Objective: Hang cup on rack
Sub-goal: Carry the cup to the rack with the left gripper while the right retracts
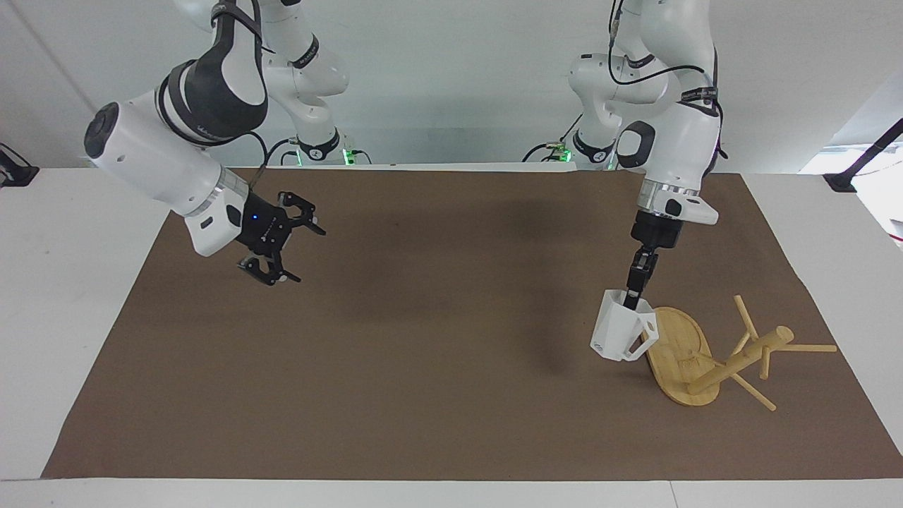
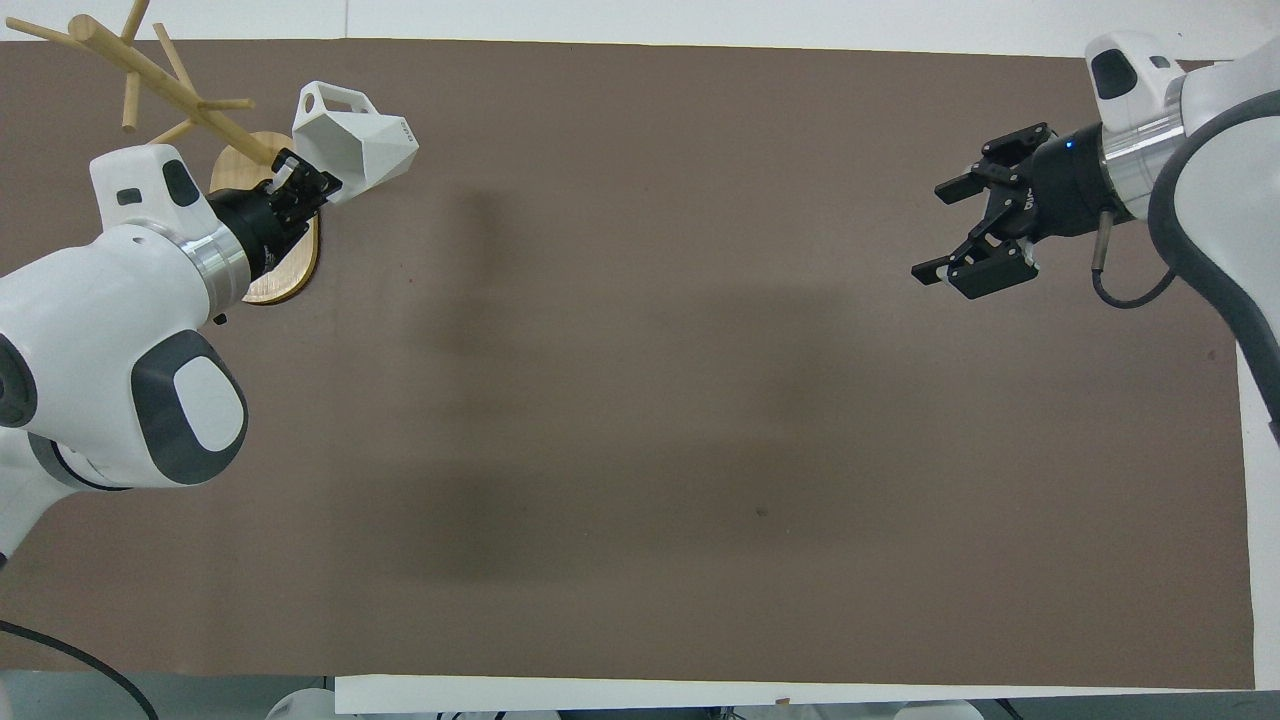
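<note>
Two arms, facing view: left gripper (image 1: pixel 633 295) clamped on the white faceted cup (image 1: pixel 621 335) rim, cup in the air just beside the upright bamboo rack (image 1: pixel 712 353); right gripper (image 1: pixel 288 250) fingers apart, empty, over the brown mat (image 1: pixel 423 395). Overhead view: cup (image 2: pixel 355 150) held over the mat beside the rack (image 2: pixel 150 80) base; right gripper (image 2: pixel 960 235) spread wide.

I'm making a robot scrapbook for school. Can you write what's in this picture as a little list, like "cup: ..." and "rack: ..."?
cup: small white angular mug, held up by its rim just above the brown mat, close beside the rack's base
rack: bamboo mug tree, standing upright at the left arm's end of the table
left gripper: shut on the cup
right gripper: open, empty, moving above the mat at the right arm's end
cup hung: not yet
</note>
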Controlling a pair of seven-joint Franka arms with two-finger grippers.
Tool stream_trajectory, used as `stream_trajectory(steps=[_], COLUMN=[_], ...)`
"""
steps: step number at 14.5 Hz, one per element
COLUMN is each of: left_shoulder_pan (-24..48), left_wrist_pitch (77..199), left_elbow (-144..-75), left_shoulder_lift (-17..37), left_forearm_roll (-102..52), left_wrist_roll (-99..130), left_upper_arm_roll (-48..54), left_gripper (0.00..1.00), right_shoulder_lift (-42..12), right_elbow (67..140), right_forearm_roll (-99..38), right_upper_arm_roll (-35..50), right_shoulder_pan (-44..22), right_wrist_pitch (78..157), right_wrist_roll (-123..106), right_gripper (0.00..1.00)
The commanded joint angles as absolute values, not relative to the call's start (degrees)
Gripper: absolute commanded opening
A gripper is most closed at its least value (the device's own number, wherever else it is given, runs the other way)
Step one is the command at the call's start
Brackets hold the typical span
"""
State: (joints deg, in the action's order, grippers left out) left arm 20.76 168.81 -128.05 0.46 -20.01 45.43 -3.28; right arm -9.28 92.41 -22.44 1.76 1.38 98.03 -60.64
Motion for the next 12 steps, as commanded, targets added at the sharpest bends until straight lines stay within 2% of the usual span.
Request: stream_trajectory(steps=[1,5,7,10,12], left_shoulder_pan=[19.43,17.33,15.91,15.73,14.69], left_wrist_pitch=[172.18,172.18,172.18,172.18,172.18], left_elbow=[-127.18,-126.04,-124.38,-124.1,-124.1], left_shoulder_lift=[3.33,4.39,6.76,6.86,6.86], left_forearm_roll=[-20.74,-20.57,-20.57,-20.92,-21.01], left_wrist_roll=[43.24,41.67,40.52,40.52,40.52], left_upper_arm_roll=[-2.72,-2.64,-2.46,-2.46,-2.46], left_gripper=[0.0,0.0,0.0,0.0,0.0], right_shoulder_lift=[-8.53,-6.59,-6.68,-6.86,-4.59], right_elbow=[87.2,84.64,80.01,75.77,78.2], right_forearm_roll=[-13.3,-3.1,-0.71,1.75,1.93], right_upper_arm_roll=[1.93,0.89,-0.7,-2.72,-3.86], right_shoulder_pan=[2.02,2.11,2.2,2.9,2.55], right_wrist_pitch=[93.96,87.04,82.11,74.29,73.04], right_wrist_roll=[-46.21,-26.06,-21.38,-18.29,-17.15], right_gripper=[1.0,1.0,1.0,1.0,1.0])
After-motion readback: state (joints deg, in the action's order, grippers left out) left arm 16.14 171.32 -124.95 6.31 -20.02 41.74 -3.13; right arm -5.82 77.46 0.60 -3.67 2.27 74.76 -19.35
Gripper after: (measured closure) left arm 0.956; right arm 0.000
